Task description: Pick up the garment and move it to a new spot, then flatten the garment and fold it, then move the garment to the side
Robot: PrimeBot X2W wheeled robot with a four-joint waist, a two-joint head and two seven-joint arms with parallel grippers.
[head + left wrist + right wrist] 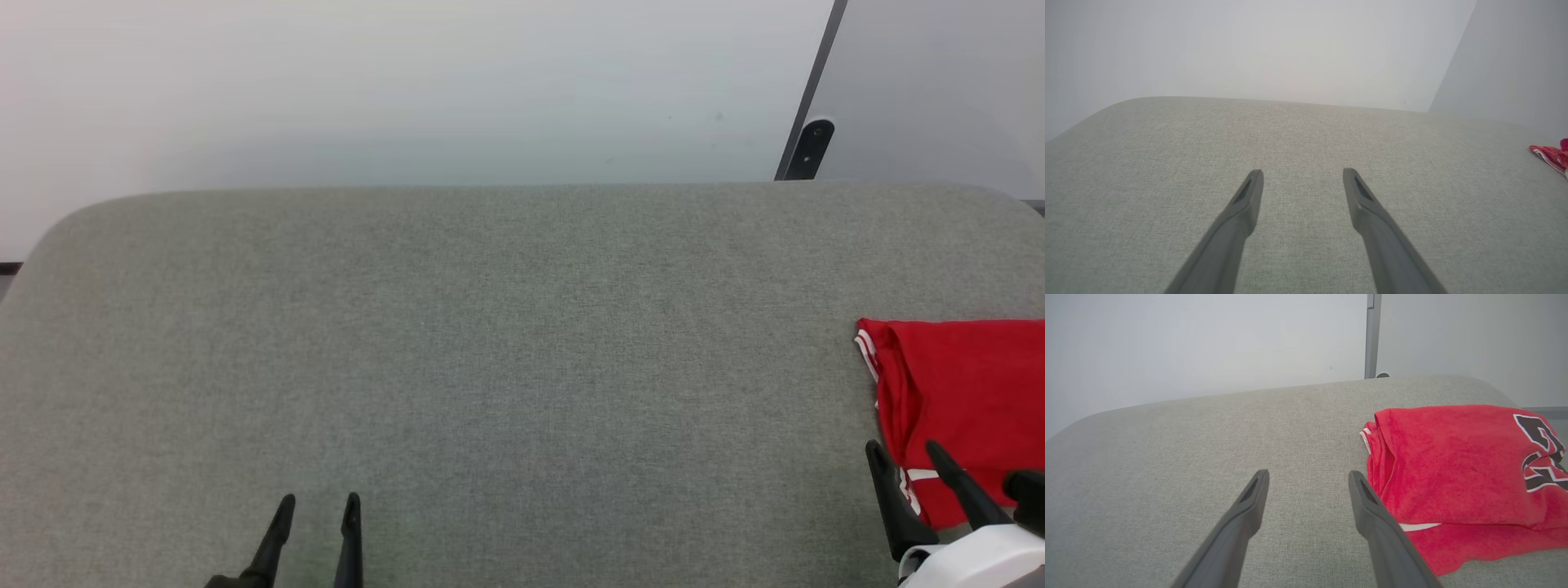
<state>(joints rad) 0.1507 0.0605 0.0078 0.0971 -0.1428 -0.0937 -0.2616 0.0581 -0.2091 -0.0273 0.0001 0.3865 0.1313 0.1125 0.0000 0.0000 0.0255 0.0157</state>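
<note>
A: Lying folded at the right edge of the grey tabletop (522, 327), the garment (971, 392) is showing red cloth w/ white trim. The head view is cutting off its right side.

B: Grippers?

A: The left gripper (320, 498) is hovering at lower left over bare fabric, fingers standing apart, nothing btwn them. The right gripper (902, 446) is sitting at lower right, fingers apart too. Its right finger is overlapping the garment's near-left corner in the wrist view. Can't tell if it's touching.

B: Room to move?

A: Bare grey fabric is stretching from the garment's left fold across to the rounded far-left corner. The far edge is running straight along the pale wall (408, 82), curving down at both ends. A dark post (808, 106) is rising behind the far-right corner, well apart from the garment.
</note>
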